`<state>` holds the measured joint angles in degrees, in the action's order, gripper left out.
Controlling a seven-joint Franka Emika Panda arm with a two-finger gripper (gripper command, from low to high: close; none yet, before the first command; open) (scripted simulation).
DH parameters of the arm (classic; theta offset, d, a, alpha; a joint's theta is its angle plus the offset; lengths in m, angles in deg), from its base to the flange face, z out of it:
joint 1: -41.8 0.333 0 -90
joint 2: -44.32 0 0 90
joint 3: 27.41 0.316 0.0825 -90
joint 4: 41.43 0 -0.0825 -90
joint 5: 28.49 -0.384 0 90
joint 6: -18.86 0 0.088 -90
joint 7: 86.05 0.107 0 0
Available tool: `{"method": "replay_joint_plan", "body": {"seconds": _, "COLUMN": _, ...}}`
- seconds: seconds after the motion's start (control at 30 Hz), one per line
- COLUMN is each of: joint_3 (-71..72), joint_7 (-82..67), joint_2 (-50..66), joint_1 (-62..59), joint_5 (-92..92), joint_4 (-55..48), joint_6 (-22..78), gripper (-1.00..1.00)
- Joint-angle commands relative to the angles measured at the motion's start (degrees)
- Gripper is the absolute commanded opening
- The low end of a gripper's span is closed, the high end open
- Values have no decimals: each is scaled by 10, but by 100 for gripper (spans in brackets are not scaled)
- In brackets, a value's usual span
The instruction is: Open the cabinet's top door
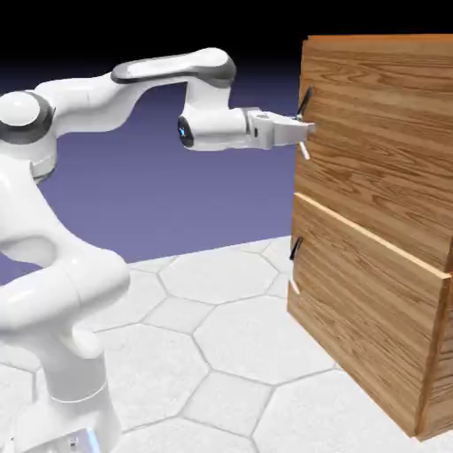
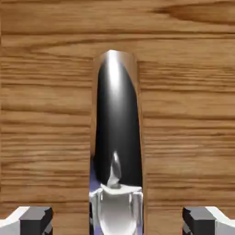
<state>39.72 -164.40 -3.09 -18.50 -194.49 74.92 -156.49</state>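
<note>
The cabinet (image 1: 380,221) is a tall brown wood box on the exterior view's right. Its top door (image 1: 380,133) lies flush with the front, and a short black-and-white bar handle (image 1: 304,111) sits near its left edge. My gripper (image 1: 305,129) reaches level to that handle. In the hand view the glossy black handle (image 2: 117,124) stands between my fingertips (image 2: 36,219), with bare door wood (image 2: 46,114) showing on both sides of it. The jaws stand open and wide apart, astride the handle without touching it.
Below the top door sits a shorter wood panel (image 1: 363,327) with its own small handle (image 1: 295,249). The cabinet stands on a pale hexagon-tiled floor (image 1: 221,336). My white arm (image 1: 53,265) rises at the exterior view's left.
</note>
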Motion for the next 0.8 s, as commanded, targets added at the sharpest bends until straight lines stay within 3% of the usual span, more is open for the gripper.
{"method": "replay_joint_plan", "body": {"seconds": 0.0, "joint_3": -14, "joint_7": -10, "joint_2": 5, "joint_1": 21, "joint_5": 0, "joint_4": 14, "joint_6": 6, "gripper": -100}}
{"method": "replay_joint_plan", "body": {"seconds": 0.5, "joint_3": -256, "joint_7": -171, "joint_2": 62, "joint_1": 332, "joint_5": -2, "joint_4": 154, "joint_6": 53, "gripper": -100}}
{"method": "replay_joint_plan", "body": {"seconds": 0.77, "joint_3": -391, "joint_7": -120, "joint_2": 22, "joint_1": 499, "joint_5": 115, "joint_4": 242, "joint_6": 71, "gripper": -100}}
